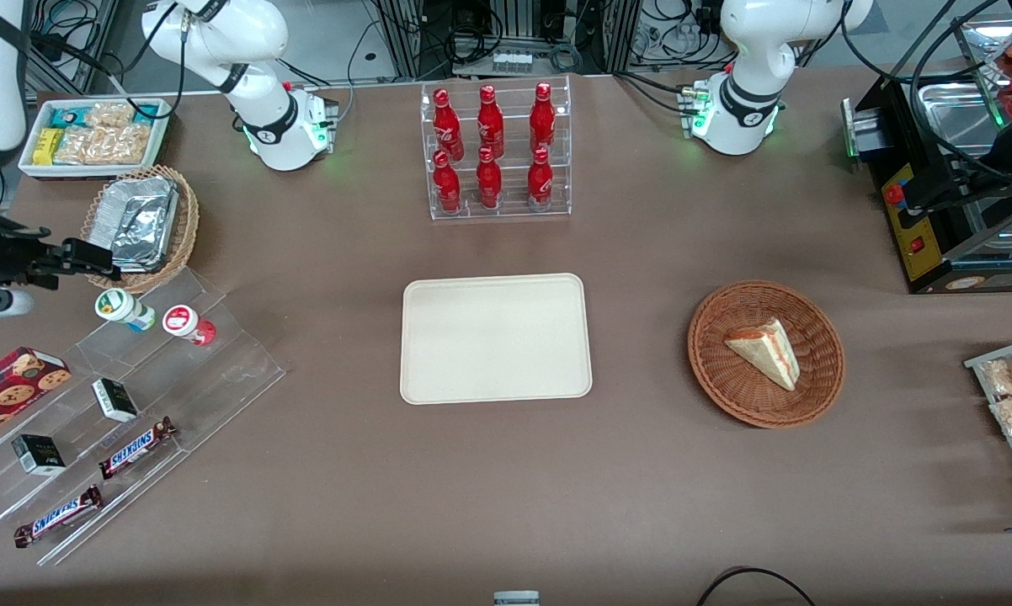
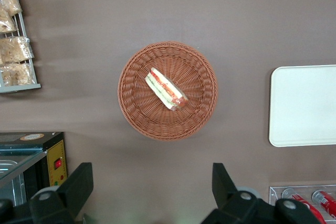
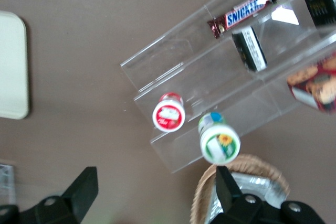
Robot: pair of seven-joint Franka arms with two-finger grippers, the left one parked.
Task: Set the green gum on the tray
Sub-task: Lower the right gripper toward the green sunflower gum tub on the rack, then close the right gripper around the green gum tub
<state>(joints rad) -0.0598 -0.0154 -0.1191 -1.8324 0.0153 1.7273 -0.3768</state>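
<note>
Fingers (image 3: 84, 190) of the right arm's black two-finger gripper (image 3: 152, 195) stand spread apart with nothing between them. In the front view the gripper (image 1: 81, 257) sits at the left edge of the frame, above the table, just beside the small round green gum bottle (image 1: 123, 309) with its white lid and pale green-blue body.

The gum bottle stands upright on the top step of the clear acrylic stepped display rack (image 1: 178, 370), beside the red-lidded red gum bottle (image 1: 188, 324). The large flat cream-beige rectangular tray (image 1: 496, 338) lies at frame centre, well apart from the gum, with nothing on it.

The right wrist view shows the green-and-orange mark on the gum lid (image 3: 219, 140); it also shows a corner of the tray (image 3: 11, 72). The left wrist view alone looks straight down on the sandwich wedge (image 2: 166, 88).

Containers: the round brown wicker basket (image 1: 817, 387) holds the sandwich wedge; a smaller wicker basket (image 1: 182, 240) in the upper left holds a foil tray (image 1: 140, 220); a white box (image 1: 30, 164) holds snack packets; a clear bottle rack (image 1: 499, 210) holds six red bottles.
</note>
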